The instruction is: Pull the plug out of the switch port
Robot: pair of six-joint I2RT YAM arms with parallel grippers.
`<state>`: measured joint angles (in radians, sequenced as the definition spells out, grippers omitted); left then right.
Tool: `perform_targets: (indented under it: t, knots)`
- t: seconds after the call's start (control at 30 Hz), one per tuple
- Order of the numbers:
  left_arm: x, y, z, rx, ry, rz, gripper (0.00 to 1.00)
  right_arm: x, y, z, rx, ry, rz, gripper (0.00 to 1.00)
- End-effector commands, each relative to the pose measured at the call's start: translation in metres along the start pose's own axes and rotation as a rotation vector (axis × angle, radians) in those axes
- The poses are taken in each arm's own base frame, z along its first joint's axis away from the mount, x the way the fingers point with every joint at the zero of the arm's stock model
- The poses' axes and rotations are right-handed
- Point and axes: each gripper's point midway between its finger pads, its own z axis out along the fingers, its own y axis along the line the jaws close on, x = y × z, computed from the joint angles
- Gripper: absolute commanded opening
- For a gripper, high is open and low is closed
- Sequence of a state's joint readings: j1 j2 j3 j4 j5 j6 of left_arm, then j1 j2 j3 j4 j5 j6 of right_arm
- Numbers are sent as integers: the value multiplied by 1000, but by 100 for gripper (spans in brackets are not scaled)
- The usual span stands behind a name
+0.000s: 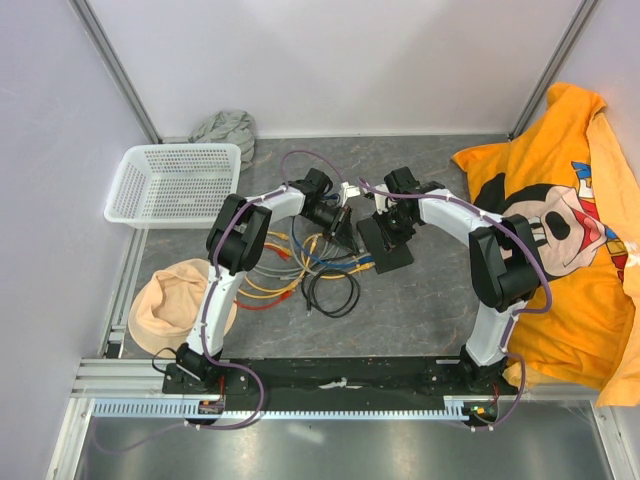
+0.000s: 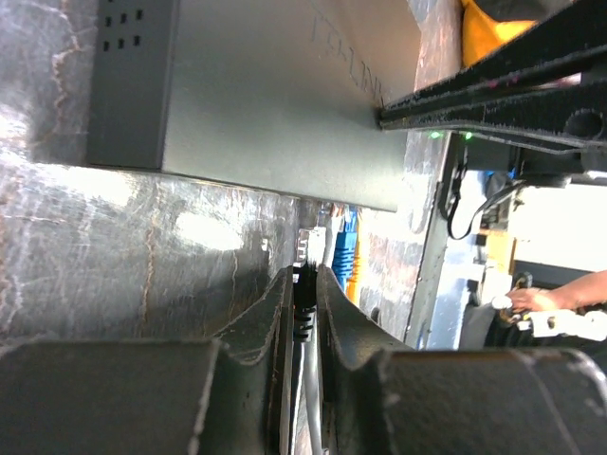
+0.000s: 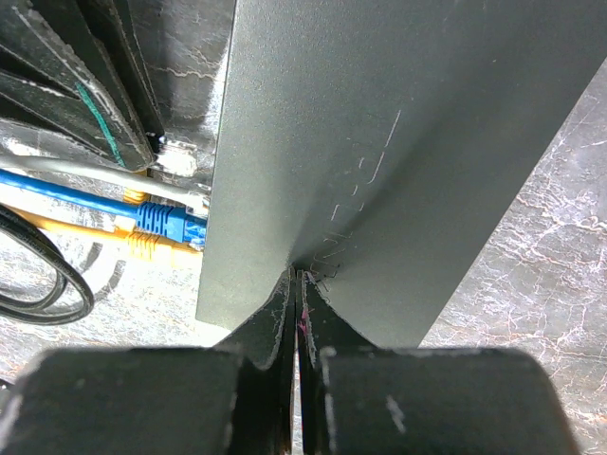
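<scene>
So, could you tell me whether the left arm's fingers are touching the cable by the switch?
Touching: the left wrist view shows both fingers pressed against the cable between them, just short of the switch.

Grey marbled table (image 1: 420, 320) — switch (image 1: 385, 245), cable tangle (image 1: 300, 265), white basket (image 1: 175, 185), orange shirt (image 1: 560, 230)

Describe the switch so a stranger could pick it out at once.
On the grey table, between the white basket and the orange shirt, lies a tangle of cables. On the tangle's shirt side sits the switch. It is the only flat matte-black box there, with a blue plug and a yellow plug at one edge.
</scene>
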<state>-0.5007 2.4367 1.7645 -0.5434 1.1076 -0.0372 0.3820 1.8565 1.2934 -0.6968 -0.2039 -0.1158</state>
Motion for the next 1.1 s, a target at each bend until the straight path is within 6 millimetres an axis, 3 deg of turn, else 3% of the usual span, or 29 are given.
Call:
perform_targets:
  t: [0.0, 0.27, 0.47, 0.67, 0.83, 0.93, 1.0, 1.03, 1.07]
  knots:
    - [14, 10, -6, -62, 55, 56, 2, 32, -9, 24, 27, 121, 16, 3]
    - [-10, -5, -42, -110, 23, 138, 2, 31, -10, 25, 31, 119, 16, 3]
    - [-1, -7, -77, -172, 75, 232, 2, 26, -11, 28, 30, 115, 17, 3]
    - [-14, -16, -108, -231, 42, 305, 1, 21, -11, 29, 29, 108, 17, 3]
    - [12, -8, -120, -266, 142, 349, 2, 21, -10, 32, 23, 112, 15, 3]
    - [15, -9, -120, -259, 142, 342, 2, 20, -9, 34, 20, 110, 15, 3]
    - [6, -20, -123, -269, 103, 320, 9, 19, -9, 34, 19, 111, 14, 3]
    - [-4, -20, -125, -294, 63, 341, 22, 17, -9, 34, 20, 105, 14, 3]
    - [-8, -22, -131, -330, 23, 295, 27, 16, -9, 33, 20, 103, 12, 3]
